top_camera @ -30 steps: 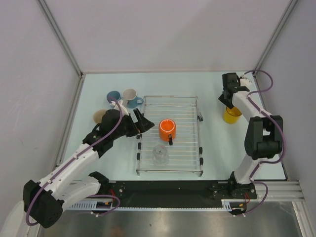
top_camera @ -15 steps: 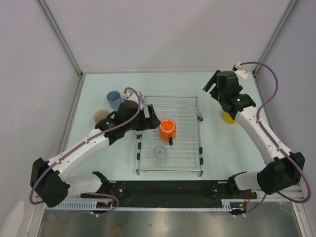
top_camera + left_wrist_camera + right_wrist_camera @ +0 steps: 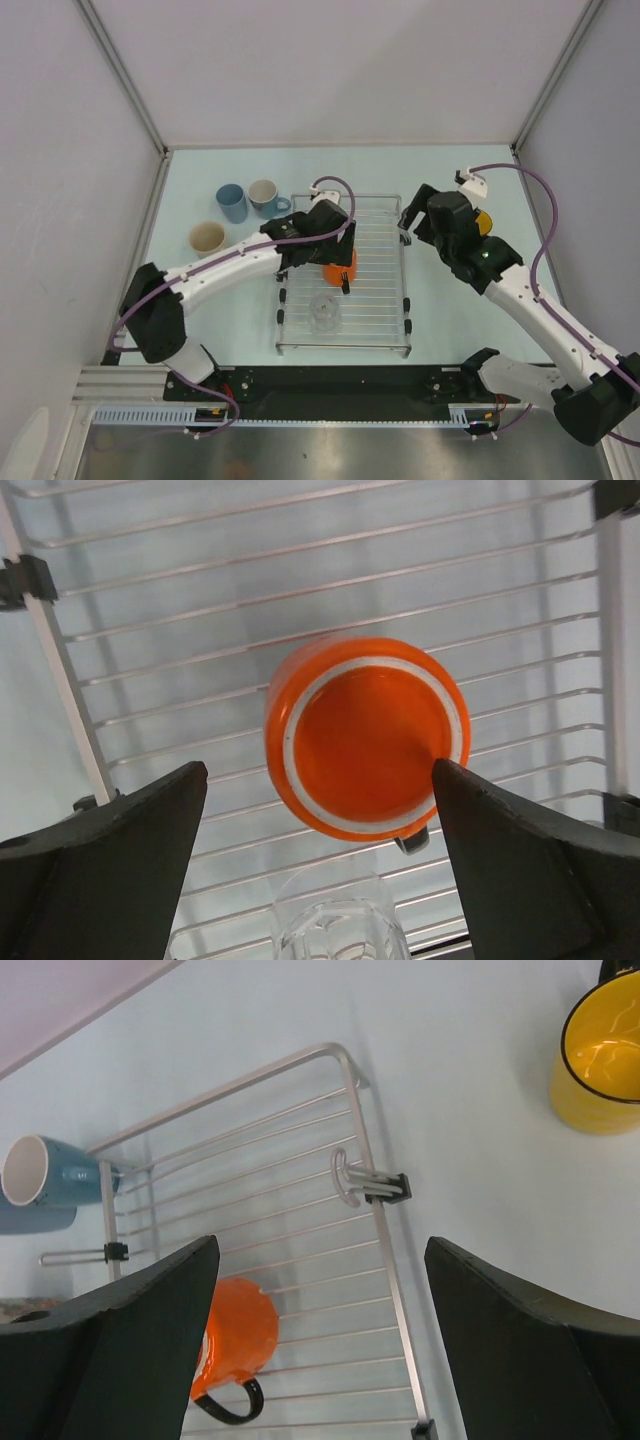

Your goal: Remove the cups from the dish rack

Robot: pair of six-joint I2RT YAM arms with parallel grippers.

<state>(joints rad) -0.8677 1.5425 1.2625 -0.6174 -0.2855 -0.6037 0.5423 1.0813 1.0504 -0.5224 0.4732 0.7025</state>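
The dish rack lies in the middle of the table. On it an orange mug stands upside down, with a small clear glass nearer the front. My left gripper hovers open right over the mug. In the left wrist view the mug's base sits between the spread fingers, with the glass below it. My right gripper is open and empty above the rack's right rail. A yellow cup stands on the table behind it.
Two light blue cups and a beige cup stand on the table left of the rack. In the top view the yellow cup shows partly behind the right arm. Grey walls close in the left, back and right sides.
My left arm swung right from the cups beside the rack to above the orange mug. My right gripper opened, left the yellow cup on the table and moved toward the rack's right edge.
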